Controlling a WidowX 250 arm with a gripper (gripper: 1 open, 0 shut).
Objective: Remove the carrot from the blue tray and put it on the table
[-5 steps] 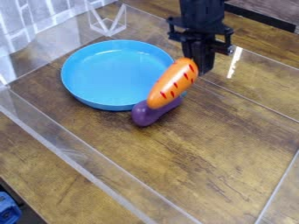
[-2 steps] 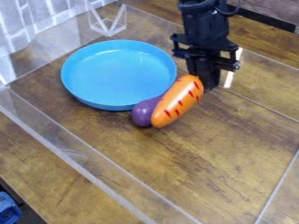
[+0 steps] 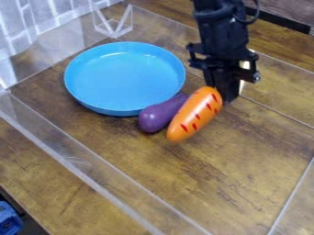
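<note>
The orange carrot (image 3: 194,115) hangs tilted from my gripper (image 3: 223,92), which is shut on its upper end; the green tip is hidden between the fingers. Its lower end is close over the dark wood table (image 3: 233,174), to the right of the blue tray (image 3: 123,78); whether it touches the wood I cannot tell. The tray holds nothing and sits at the back left. The carrot is outside the tray's rim.
A purple toy eggplant (image 3: 157,115) lies on the table against the tray's front right rim, just left of the carrot. Clear acrylic edging (image 3: 73,151) runs along the front and left of the table.
My gripper has carried the carrot to the right and down, away from the tray's rim. The eggplant, partly covered before, now shows beside the carrot.
</note>
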